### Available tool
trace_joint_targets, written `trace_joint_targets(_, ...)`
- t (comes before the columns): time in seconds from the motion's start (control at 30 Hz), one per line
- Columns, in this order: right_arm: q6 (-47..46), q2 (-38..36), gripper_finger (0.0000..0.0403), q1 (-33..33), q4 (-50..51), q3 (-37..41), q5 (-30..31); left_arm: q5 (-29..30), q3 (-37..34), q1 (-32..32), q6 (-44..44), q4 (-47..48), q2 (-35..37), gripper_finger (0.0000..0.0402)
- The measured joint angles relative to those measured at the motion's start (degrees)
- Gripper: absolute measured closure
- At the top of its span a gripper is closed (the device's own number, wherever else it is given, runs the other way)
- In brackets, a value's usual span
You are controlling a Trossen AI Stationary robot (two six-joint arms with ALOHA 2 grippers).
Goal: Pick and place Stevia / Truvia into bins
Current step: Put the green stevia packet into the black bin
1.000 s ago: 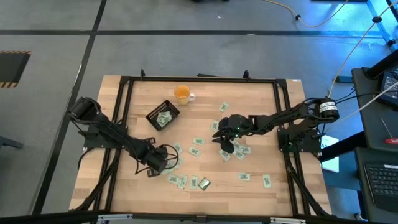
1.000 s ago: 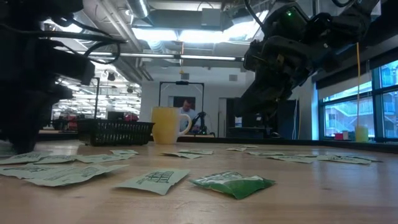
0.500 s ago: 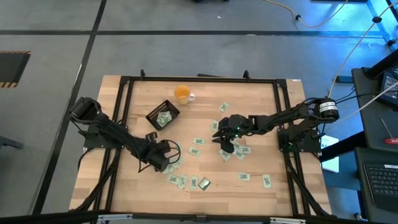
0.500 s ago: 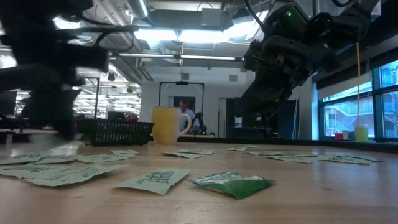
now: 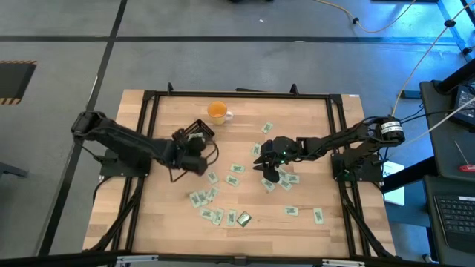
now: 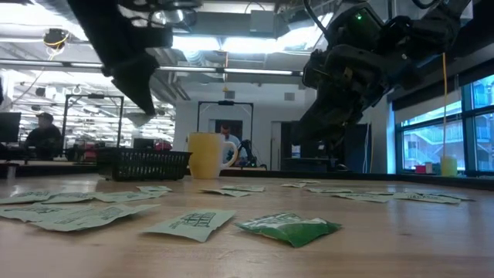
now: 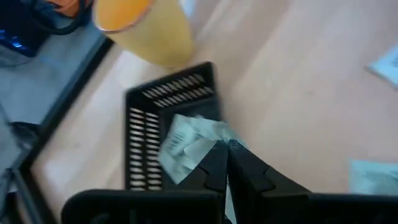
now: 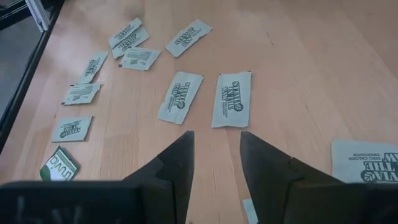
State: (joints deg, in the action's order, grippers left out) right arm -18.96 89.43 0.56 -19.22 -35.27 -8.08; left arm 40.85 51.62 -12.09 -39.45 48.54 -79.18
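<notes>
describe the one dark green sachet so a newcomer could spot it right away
Start in the high view at the wooden table and go to its near edge, in front of the loose cluster of sachets between the two arms. The dark green sachet lies at that cluster's right end. Its neighbours are pale with small print; this one is dark green with a white printed part.

The black tray is a small shallow rectangle with slotted low walls, sitting skewed on the table toward the far left, and pale sachets already lie crumpled inside it. Many more flat green-and-white sachets lie scattered face up across the middle and near part of the table, mostly apart, a few overlapping near the front. One darker green packet lies near the front edge just beside a white one, and two printed sachets lie side by side in the right wrist view
</notes>
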Motion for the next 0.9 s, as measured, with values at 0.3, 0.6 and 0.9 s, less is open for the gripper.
trace_joint_targets(0.3, 0.0, 0.0, 0.0270, 0.0, 0.4, 0.0, 0.0, -0.5, 0.0, 10.9, 4.3, -0.4, -2.9, 0.0394)
trace_joint_targets(0.6, 0.0, 0.0, 0.0270, 0.0, 0.5, 0.0, 0.0, -8.9, 0.0, 18.2, 7.3, -0.8, -7.5, 0.0394)
trace_joint_targets(0.9, -0.1, 0.0, 0.0270, 0.0, 0.7, 0.0, 0.0, -10.2, 0.0, 20.6, 11.3, -2.7, -10.1, 0.0393)
